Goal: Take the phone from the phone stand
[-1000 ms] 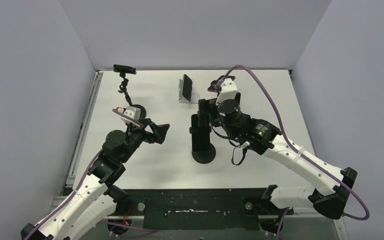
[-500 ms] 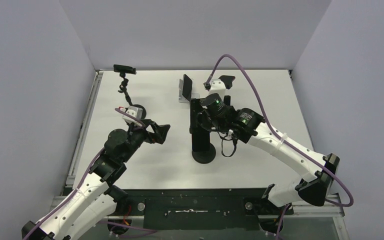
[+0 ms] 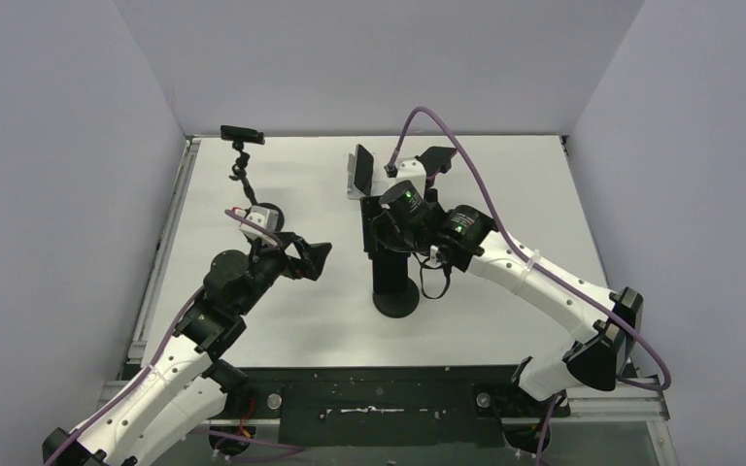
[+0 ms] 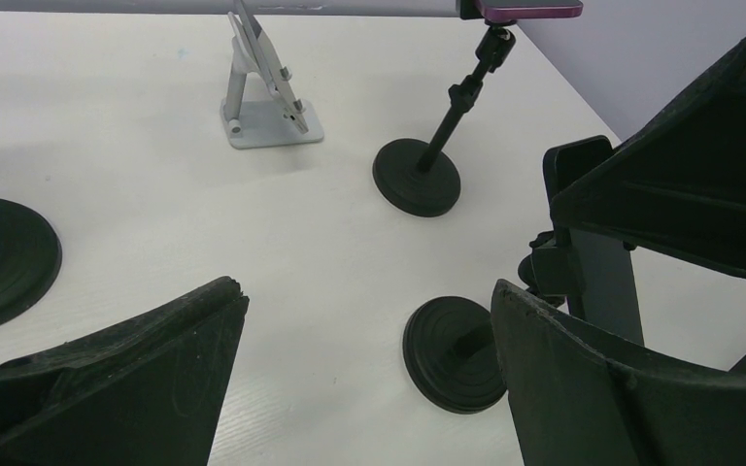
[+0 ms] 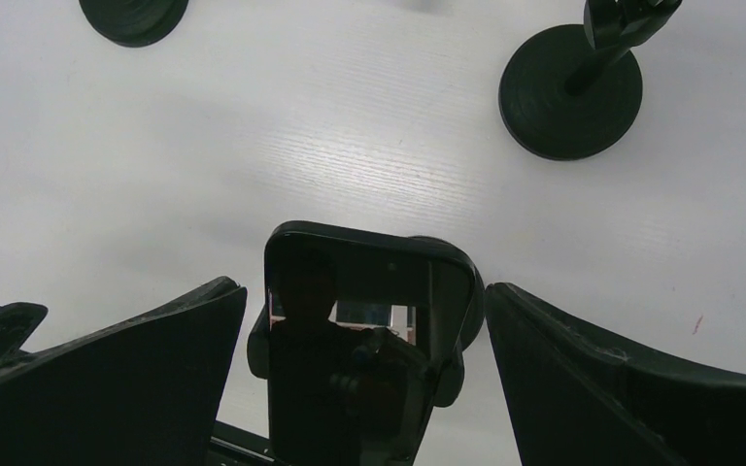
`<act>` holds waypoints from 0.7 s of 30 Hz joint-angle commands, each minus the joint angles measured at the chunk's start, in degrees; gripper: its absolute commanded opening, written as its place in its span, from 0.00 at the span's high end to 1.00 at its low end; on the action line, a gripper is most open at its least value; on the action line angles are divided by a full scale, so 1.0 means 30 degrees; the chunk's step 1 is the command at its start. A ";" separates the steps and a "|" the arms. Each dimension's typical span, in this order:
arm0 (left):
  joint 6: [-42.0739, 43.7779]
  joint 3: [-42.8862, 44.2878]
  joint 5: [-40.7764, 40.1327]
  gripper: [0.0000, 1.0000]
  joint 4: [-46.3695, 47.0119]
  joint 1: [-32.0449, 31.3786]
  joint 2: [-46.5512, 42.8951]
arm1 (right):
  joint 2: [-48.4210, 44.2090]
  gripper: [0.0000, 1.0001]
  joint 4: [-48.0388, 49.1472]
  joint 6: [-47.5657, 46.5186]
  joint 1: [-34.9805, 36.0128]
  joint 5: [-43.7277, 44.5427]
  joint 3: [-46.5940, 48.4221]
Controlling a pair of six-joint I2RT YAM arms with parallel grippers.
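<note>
Well, R claw (image 5: 364, 291) wide over phone (image 5: 345, 388)

Our two arms, both with the jaws wide open

Our left arm (image 3: 170, 374) rises from its base at the near left and bends at the elbow, so that the forearm reaches forward and to the right. The left gripper (image 3: 315, 256) at its end points to the right, held well above the table, with its two fingers standing far apart and empty. Our right arm (image 3: 544, 286) stretches from the near right base far to the left and away from us, and its wrist is turned downward. The right gripper (image 5: 364, 291) looks down, its fingers fully spread and gripping nothing.
</note>
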 commanded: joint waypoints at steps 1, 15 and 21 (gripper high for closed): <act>0.0209 0.0315 0.0524 0.05 0.0508 -0.0076 0.0017 | 0.0302 0.00 0.0302 -0.0394 -0.0389 -0.0629 0.1035; 0.0228 0.0256 0.0783 0.05 0.0618 -0.0135 0.0058 | 0.0876 0.04 0.0049 -0.0680 -0.0812 -0.1442 0.1127; 0.0209 0.0256 0.0783 0.06 0.0676 -0.0138 0.0146 | 0.0977 0.07 0.0073 -0.0784 -0.0834 -0.1613 0.1070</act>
